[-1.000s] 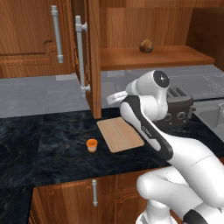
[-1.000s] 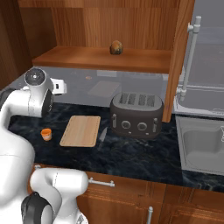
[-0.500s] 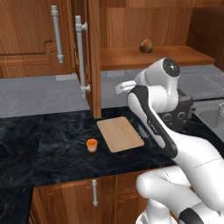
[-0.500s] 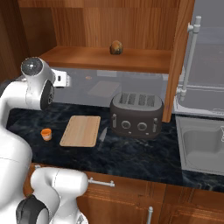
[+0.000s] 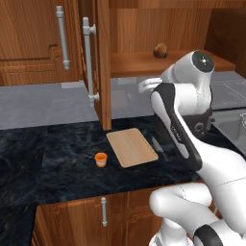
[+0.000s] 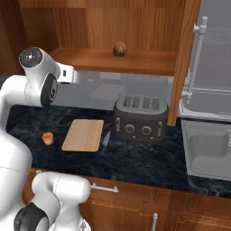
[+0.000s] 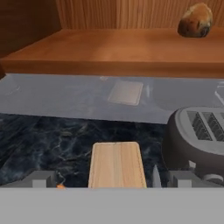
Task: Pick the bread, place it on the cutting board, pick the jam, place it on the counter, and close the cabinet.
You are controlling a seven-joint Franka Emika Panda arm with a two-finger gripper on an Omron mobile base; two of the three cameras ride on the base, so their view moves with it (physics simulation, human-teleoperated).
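One bread (image 6: 119, 48) sits on the open cabinet's (image 6: 135, 63) shelf, well above the worktop (image 6: 135, 158). On the worktop lie one cutting board (image 6: 84, 134) and, just beside its left edge, one orange jam (image 6: 47, 138) jar. One dark toaster (image 6: 140, 118) stands to the right of the board, apart from it. The claw (image 6: 72, 75) hangs in the air below the shelf, above the board; its fingers are spread.
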